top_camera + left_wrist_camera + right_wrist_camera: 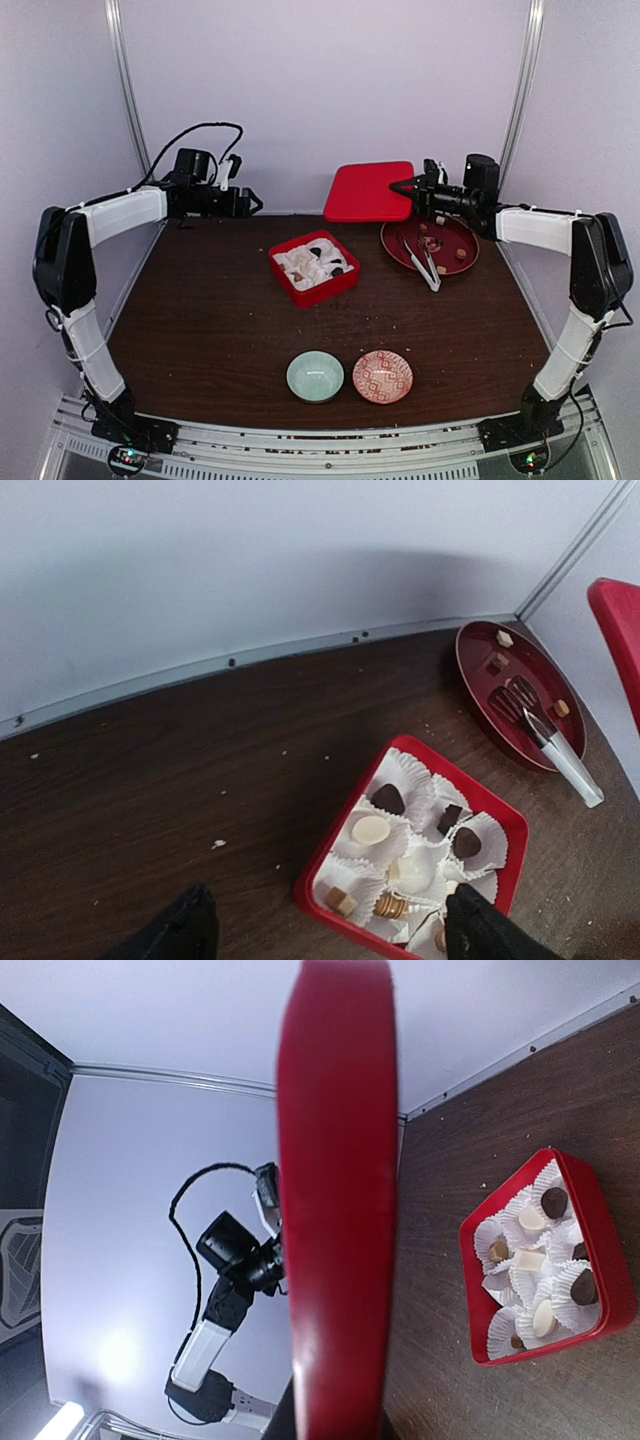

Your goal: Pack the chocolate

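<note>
Right gripper (pixel 408 186) pinches the red lid (pixel 365 190); I'd square it over the box (pixel 335 288) mid-table before lowering. Left gripper (pixel 252 203) is wide open, empty.

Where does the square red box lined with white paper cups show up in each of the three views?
Top external: square red box near the table's centre.
Left wrist: lower right of the picture.
Right wrist: right side, middle to lower.
Shared landmark: flat red lid, beyond the box from above, at the right edge for the left wrist, down the middle for the right wrist.
</note>
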Controlling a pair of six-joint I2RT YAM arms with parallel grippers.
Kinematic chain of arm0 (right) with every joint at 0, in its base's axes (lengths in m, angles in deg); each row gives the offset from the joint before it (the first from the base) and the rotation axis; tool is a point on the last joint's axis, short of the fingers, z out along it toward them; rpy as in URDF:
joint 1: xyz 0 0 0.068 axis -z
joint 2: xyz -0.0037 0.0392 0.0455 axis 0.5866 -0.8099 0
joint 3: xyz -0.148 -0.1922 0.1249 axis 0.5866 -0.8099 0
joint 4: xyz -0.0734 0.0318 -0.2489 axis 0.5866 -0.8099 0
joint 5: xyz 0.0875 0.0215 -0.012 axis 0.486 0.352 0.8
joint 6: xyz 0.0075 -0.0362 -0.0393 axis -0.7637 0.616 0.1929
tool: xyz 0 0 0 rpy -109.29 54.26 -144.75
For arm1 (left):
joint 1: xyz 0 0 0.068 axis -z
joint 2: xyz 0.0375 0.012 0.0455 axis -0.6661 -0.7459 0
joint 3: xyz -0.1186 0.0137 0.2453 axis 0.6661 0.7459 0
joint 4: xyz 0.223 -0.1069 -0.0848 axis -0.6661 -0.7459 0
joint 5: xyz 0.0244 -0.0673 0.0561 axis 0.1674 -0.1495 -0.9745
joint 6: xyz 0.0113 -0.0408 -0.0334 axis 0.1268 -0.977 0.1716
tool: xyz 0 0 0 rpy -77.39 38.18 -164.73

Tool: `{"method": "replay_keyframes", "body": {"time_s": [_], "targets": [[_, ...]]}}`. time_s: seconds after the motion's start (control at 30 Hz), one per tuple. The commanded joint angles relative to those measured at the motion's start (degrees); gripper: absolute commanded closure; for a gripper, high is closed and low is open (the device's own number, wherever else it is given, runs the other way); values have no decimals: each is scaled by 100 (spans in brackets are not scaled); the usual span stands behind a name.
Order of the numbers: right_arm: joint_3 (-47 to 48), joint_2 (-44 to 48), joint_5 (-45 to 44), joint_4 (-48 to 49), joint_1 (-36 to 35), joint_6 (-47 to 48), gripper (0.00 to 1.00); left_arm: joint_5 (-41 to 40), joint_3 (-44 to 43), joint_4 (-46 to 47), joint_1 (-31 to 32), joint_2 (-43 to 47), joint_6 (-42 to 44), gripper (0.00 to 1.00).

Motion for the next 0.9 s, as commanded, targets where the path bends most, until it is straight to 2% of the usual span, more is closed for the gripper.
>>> {"method": "replay_keyframes", "body": {"time_s": [0.0,0.27,0.5,0.7,0.87], "targets": [[-327,628,175,-220,170,591,100,1168,-1306,-306,26,-1167,-37,19],[-754,1363,135,-1257,507,1373,100,1777,-3767,-1113,18,-3014,-258,18],[-910,1772,130,-1952,680,1888,100,2515,-5080,-1213,108,-4271,-578,20],[-1048,1993,158,-2300,774,2165,100,2813,-5724,-1224,353,-4964,-639,19],[-1101,2141,187,-2620,782,2377,100,3078,-5927,-1203,617,-5237,-616,19]]}}
